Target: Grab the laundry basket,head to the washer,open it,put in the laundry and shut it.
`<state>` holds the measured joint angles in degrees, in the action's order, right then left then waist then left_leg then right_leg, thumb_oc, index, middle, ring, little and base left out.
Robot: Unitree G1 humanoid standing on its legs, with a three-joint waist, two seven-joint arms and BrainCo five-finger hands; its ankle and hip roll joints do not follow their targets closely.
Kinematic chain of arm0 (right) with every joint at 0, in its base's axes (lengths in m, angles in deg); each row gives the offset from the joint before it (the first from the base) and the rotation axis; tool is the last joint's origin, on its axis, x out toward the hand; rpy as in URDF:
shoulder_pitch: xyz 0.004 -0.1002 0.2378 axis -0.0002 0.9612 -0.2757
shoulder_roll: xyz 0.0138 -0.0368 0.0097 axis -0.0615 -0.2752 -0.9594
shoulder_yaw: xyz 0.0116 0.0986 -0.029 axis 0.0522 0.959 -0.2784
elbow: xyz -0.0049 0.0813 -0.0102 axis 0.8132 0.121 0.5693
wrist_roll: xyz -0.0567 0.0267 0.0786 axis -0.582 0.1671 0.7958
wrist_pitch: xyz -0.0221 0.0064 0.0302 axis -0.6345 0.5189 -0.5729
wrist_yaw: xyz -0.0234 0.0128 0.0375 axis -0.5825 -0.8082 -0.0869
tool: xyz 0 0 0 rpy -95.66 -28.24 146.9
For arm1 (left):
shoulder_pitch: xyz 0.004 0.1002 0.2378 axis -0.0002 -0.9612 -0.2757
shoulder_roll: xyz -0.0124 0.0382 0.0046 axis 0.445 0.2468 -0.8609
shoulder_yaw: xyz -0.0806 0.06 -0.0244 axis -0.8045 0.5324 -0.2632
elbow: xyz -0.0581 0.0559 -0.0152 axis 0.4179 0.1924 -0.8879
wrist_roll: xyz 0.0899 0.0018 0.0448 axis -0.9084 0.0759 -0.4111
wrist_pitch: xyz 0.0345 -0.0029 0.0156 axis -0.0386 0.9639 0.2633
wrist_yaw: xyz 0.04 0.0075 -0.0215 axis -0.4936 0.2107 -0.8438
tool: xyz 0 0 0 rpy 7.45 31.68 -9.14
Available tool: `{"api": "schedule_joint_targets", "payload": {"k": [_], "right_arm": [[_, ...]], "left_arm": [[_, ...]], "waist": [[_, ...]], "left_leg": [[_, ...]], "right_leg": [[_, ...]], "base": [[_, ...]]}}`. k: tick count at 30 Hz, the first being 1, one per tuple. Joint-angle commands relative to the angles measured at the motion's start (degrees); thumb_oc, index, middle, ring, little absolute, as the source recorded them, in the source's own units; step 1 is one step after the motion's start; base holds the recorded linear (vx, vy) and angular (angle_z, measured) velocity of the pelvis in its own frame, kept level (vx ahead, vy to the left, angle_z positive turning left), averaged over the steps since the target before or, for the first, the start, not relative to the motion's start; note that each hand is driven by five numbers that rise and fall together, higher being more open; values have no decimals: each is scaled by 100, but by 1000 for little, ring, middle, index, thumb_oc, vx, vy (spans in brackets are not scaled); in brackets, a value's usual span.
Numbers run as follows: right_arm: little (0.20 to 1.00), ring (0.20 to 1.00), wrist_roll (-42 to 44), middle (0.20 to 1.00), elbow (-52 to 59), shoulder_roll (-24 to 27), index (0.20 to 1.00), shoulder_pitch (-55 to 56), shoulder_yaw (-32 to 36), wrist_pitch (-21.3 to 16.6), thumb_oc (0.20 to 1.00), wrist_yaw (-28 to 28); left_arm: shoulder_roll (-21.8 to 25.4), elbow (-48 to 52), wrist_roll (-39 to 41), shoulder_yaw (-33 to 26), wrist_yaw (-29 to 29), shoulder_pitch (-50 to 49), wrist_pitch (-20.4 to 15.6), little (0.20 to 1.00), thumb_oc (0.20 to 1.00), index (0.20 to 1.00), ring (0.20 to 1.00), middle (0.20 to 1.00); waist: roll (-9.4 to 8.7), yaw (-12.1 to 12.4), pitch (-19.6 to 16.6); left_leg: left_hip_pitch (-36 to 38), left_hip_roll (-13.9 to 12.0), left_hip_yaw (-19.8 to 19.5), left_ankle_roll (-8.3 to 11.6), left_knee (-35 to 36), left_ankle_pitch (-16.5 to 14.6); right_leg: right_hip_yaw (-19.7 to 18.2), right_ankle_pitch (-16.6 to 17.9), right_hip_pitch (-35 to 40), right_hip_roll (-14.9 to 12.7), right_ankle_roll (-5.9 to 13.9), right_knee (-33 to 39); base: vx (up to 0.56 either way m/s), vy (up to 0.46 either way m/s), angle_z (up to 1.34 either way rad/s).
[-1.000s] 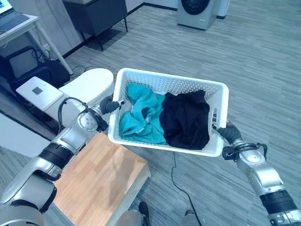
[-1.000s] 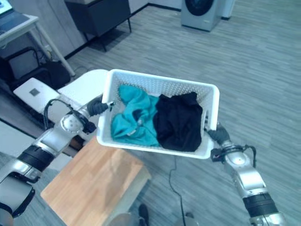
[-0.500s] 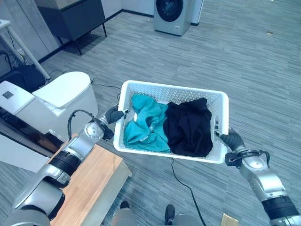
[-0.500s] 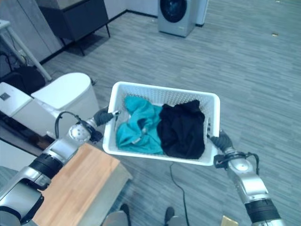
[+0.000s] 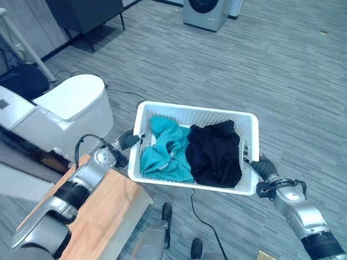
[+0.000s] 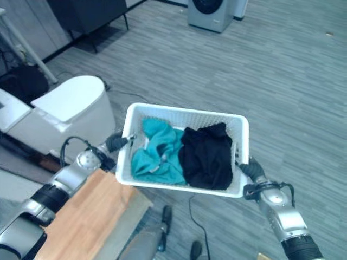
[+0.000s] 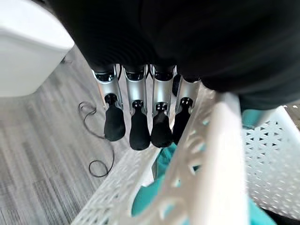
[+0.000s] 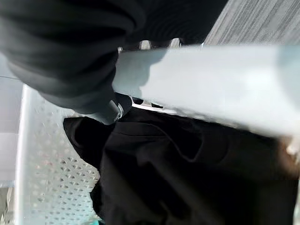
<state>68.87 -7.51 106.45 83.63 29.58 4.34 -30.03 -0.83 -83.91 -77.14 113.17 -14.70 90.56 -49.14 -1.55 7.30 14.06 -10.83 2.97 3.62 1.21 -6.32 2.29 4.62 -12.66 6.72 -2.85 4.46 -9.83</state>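
Observation:
I carry a white perforated laundry basket (image 5: pixel 195 111) in front of me, above the floor. A teal garment (image 5: pixel 164 149) lies in its left half and a black garment (image 5: pixel 214 155) in its right half. My left hand (image 5: pixel 129 140) is curled on the basket's left end; in the left wrist view its fingers (image 7: pixel 139 125) are outside the basket, beside the rim (image 7: pixel 211 164). My right hand (image 5: pixel 262 167) grips the right end, with the rim (image 8: pixel 215 79) crossing the right wrist view above the black garment (image 8: pixel 187 178). The grey washer (image 5: pixel 205 11) stands far ahead.
A white toilet-shaped unit (image 5: pixel 65 108) stands at the left beside the basket. A wooden tabletop (image 5: pixel 92 216) lies at the lower left under my left arm. A dark cabinet (image 5: pixel 87 12) stands at the back left. Open grey plank floor (image 5: pixel 282 70) stretches toward the washer.
The view has shifted as I move: the washer stays at the top and the wooden tabletop has slid to the lower left. The basket stays held in both hands.

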Motion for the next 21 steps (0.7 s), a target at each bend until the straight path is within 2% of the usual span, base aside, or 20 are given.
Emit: {"api": "schedule_joint_targets", "payload": {"k": [1, 3, 4, 5, 6, 7, 10, 11, 12, 13, 14, 15, 16, 17, 18, 20, 21], "right_arm": [[200, 200, 249, 200, 243, 87, 200, -281, 756, -548, 200, 157], [200, 200, -26, 200, 168, -69, 200, -405, 679, -412, 200, 235], [200, 200, -225, 200, 85, -148, 200, -494, 699, -385, 200, 256], [200, 200, -228, 200, 79, -143, 200, -504, 689, -388, 200, 257], [200, 200, -264, 200, -5, -185, 200, -492, 831, -417, 200, 140], [200, 200, -263, 200, -4, -183, 200, -491, 840, -418, 200, 140], [200, 200, -157, 200, -24, -142, 200, -331, 1102, -474, 200, -31], [200, 200, -103, 200, -35, -103, 200, -326, 1142, -489, 200, -55], [200, 200, -101, 200, -37, -104, 200, -321, 1153, -490, 200, -55], [200, 200, -68, 200, -78, -80, 200, -368, 1134, -514, 200, -90], [200, 200, -45, 200, -79, -38, 200, -406, 1119, -514, 200, -115], [200, 200, -44, 200, -80, -32, 200, -408, 1121, -513, 200, -117], [200, 200, -43, 200, -60, -6, 200, -485, 1080, -491, 200, -119], [200, 200, -43, 200, -61, -3, 200, -490, 1074, -490, 200, -120], [200, 200, -88, 200, -83, -8, 200, -568, 1026, -466, 200, -105], [200, 200, -100, 200, -60, 23, 200, -560, 1024, -442, 200, -86], [200, 200, -92, 200, -70, 7, 200, -573, 957, -419, 200, -18]], "left_arm": [[847, -161, 115, -940, -395, 248, -83, 200, 200, 200, 200, 200], [812, -53, -5, -1181, -379, -72, -57, 200, 200, 200, 200, 200], [805, -22, -35, -1281, -390, -206, -40, 200, 200, 200, 200, 200], [802, -17, -38, -1297, -389, -218, -39, 200, 200, 200, 200, 200], [772, -89, -85, -1226, -411, -78, -26, 200, 200, 200, 200, 200], [768, -97, -84, -1214, -413, -61, -27, 200, 200, 200, 200, 200], [645, -208, -198, -845, -382, 394, 8, 200, 200, 200, 200, 200], [614, -303, -247, -733, -409, 644, -10, 200, 200, 200, 200, 200], [606, -325, -243, -707, -413, 672, -17, 200, 200, 200, 200, 200], [585, -414, -227, -612, -431, 852, -25, 200, 200, 200, 200, 200], [559, -525, -185, -558, -506, 960, -43, 200, 200, 200, 200, 200], [553, -539, -180, -550, -510, 971, -50, 200, 200, 200, 200, 200], [630, -655, -158, -550, -517, 1002, -75, 200, 200, 200, 200, 200], [630, -662, -156, -553, -516, 1001, -82, 200, 200, 200, 200, 200], [776, -741, -186, -572, -492, 954, -127, 200, 200, 200, 200, 200], [822, -738, -189, -491, -482, 999, -138, 200, 200, 200, 200, 200], [891, -736, -103, -551, -466, 902, -184, 200, 200, 200, 200, 200]], "waist": [[-391, 275, -607], [-267, 145, -595], [-3, -3, -569], [-16, -19, -561], [148, -214, -497], [159, -228, -499], [193, -630, -431], [186, -763, -506], [217, -766, -480], [245, -823, -495], [278, -920, -510], [318, -911, -482], [380, -995, -490], [419, -990, -474], [490, -1028, -508], [459, -1036, -575], [458, -1098, -768]], "left_leg": [[-445, 282, 46, -378, -262, -67], [-36, 144, 96, -518, -185, -289], [374, -101, 34, -558, -31, -364], [376, -78, 33, -561, -24, -361], [742, -211, -73, -437, 93, -409], [732, -220, -97, -429, 105, -388], [1038, -255, -383, -174, 76, -523], [1263, -278, -470, -66, 166, -680], [1313, -319, -492, -51, 183, -698], [1455, -352, -549, 5, 206, -820], [1721, -377, -673, 72, 190, -1044], [1759, -417, -667, 74, 177, -1083], [2139, -516, -740, 146, 194, -1332], [2177, -559, -728, 150, 201, -1358], [2569, -700, -684, 214, 270, -1494], [2648, -720, -674, 251, 248, -1514], [2761, -905, -739, 331, -26, -1227]], "right_leg": [[79, 997, 319, 306, 513, -890], [121, 1774, -163, 146, 953, -2174], [332, 1854, -664, 139, 987, -3040], [335, 1820, -690, 111, 987, -3103], [652, 1449, -1224, -157, 889, -3284], [682, 1464, -1223, -149, 877, -3268], [946, 1152, -1519, -353, 615, -2068], [889, 1048, -1703, -516, 448, -1009], [927, 1064, -1612, -471, 439, -923], [824, 1177, -1738, -586, 437, -410], [623, 1502, -2003, -854, 548, 238], [640, 1535, -1922, -807, 552, 320], [625, 1862, -2288, -1120, 711, 855], [642, 1878, -2234, -1074, 714, 904], [764, 2038, -2310, -1137, 808, 1121], [774, 2063, -2176, -1097, 811, 1142], [570, 2207, -2058, -867, 705, 853]], "base": [[474, 62, -15], [518, 90, 1], [400, 73, -27], [575, 38, -14], [306, -19, 23], [435, -63, 47], [367, -201, 83], [387, -242, 140], [395, -241, 151], [459, -264, 111], [456, -255, 50], [648, -348, 46], [357, -173, 56], [662, -341, 72], [479, -261, 57], [489, -296, 16], [481, -300, -27]]}}
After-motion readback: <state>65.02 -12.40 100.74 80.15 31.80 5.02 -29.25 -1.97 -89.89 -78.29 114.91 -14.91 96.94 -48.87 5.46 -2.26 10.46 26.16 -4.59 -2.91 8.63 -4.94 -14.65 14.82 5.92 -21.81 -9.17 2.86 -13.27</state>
